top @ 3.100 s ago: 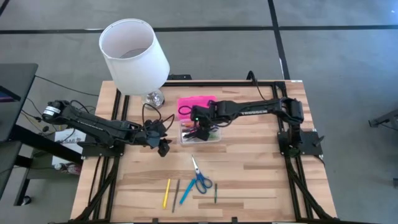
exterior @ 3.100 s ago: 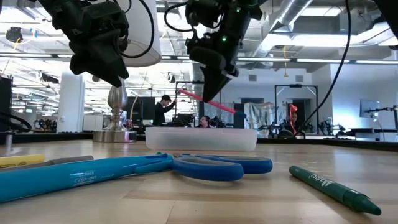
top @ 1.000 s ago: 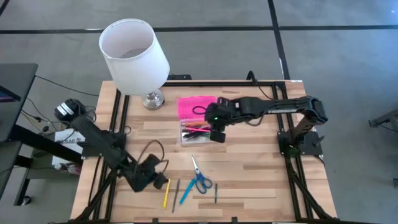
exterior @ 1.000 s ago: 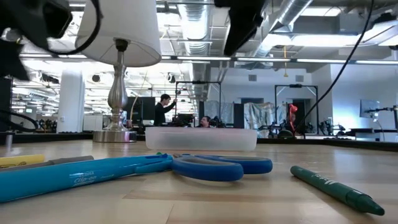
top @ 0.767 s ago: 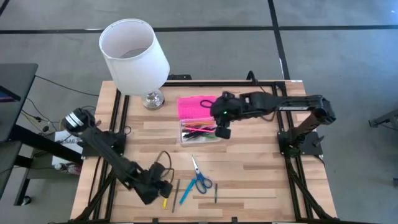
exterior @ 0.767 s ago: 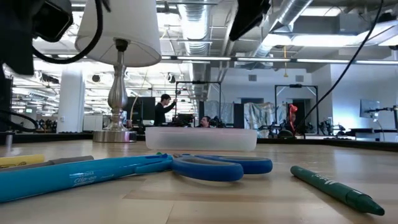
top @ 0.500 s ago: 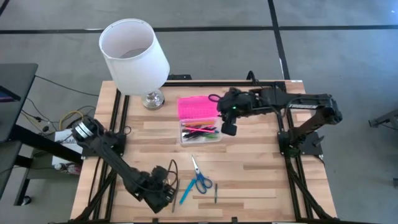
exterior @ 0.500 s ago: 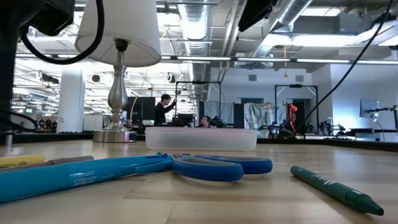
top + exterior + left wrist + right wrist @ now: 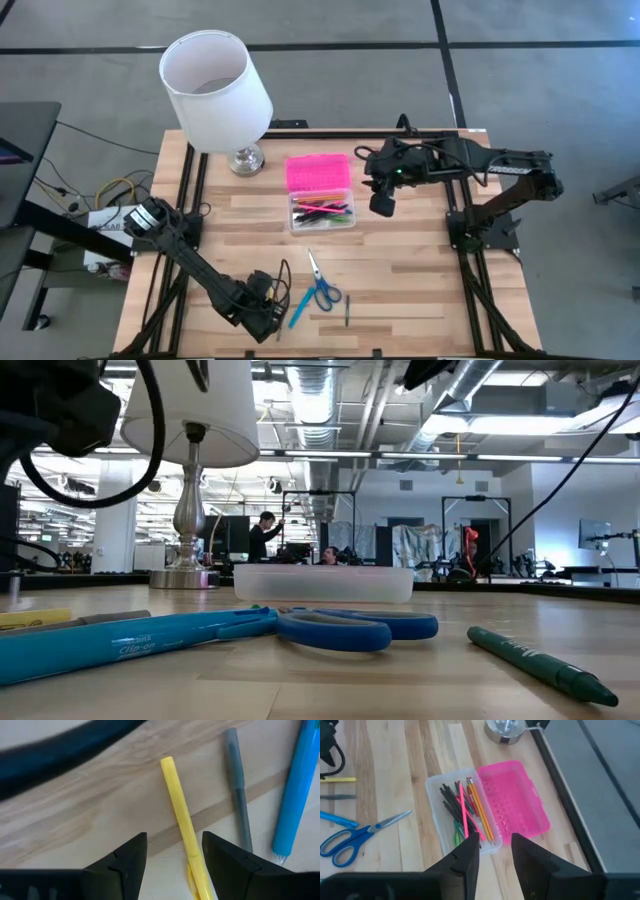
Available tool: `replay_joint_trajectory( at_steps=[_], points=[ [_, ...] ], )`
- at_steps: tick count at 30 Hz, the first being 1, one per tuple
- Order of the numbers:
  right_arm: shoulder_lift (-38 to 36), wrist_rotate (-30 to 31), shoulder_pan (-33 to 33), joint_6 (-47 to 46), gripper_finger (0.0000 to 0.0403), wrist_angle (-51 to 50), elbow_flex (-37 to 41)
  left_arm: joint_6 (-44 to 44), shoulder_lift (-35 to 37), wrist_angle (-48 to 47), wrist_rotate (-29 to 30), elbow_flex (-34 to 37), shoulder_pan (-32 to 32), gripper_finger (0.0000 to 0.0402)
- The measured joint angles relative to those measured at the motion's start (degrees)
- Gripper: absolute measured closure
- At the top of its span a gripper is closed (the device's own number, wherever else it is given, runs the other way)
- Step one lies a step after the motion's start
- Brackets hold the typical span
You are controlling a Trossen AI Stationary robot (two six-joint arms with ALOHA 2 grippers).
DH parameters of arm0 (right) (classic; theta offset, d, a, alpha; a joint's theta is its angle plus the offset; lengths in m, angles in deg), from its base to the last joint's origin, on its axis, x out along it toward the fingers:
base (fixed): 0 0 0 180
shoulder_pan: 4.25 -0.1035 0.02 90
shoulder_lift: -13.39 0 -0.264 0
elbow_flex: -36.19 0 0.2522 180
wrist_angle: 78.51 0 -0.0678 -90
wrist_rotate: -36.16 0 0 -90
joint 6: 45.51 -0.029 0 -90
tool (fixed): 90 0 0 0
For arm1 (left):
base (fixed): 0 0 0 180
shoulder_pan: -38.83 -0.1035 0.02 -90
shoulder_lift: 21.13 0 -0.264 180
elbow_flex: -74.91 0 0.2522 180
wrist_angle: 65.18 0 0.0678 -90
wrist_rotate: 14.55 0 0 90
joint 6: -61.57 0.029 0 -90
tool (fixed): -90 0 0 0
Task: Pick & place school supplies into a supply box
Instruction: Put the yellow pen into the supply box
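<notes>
My left gripper (image 9: 265, 320) hangs open near the table's near-left edge, pointing down. In the left wrist view its fingers (image 9: 174, 836) stand on either side of a yellow pen (image 9: 181, 815) that lies flat on the wood; I see no touch. A grey pen (image 9: 237, 785) and a blue pen (image 9: 295, 795) lie beside it. Blue-handled scissors (image 9: 322, 287) and a dark green pen (image 9: 347, 311) lie further right. The clear supply box (image 9: 462, 812) holds several pens and pencils, with its pink lid (image 9: 512, 802) open flat beside it. My right gripper (image 9: 382, 207) is open and raised, to the right of the box.
A white lamp (image 9: 215, 90) stands at the table's far left, its metal base (image 9: 504, 730) just beyond the box. Black cables loop round the left arm (image 9: 200, 275). Bare wood lies between the box and the loose supplies and on the table's right half.
My left gripper has gone toward the table's near edge and down, tipping to point nearly straight down over the yellow pen, and it stays open. My right gripper has risen and drawn back from above the box toward the table's right edge, also open.
</notes>
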Motion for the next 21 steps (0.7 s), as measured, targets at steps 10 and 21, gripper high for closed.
replay_joint_trajectory(
  at_steps=[10, 21],
  points=[
    [-0.61, 2.53, -2.41, -2.42, 0.0294, -3.31, 0.00, 1.73, -1.92, 3.16, -1.35, 0.09, -0.12, 0.0216],
    [-0.56, 2.78, -3.41, -2.42, 0.0294, -4.01, 0.00, 2.67, -2.71, 2.79, -3.04, 0.20, -0.78, 0.0221]
  ],
)
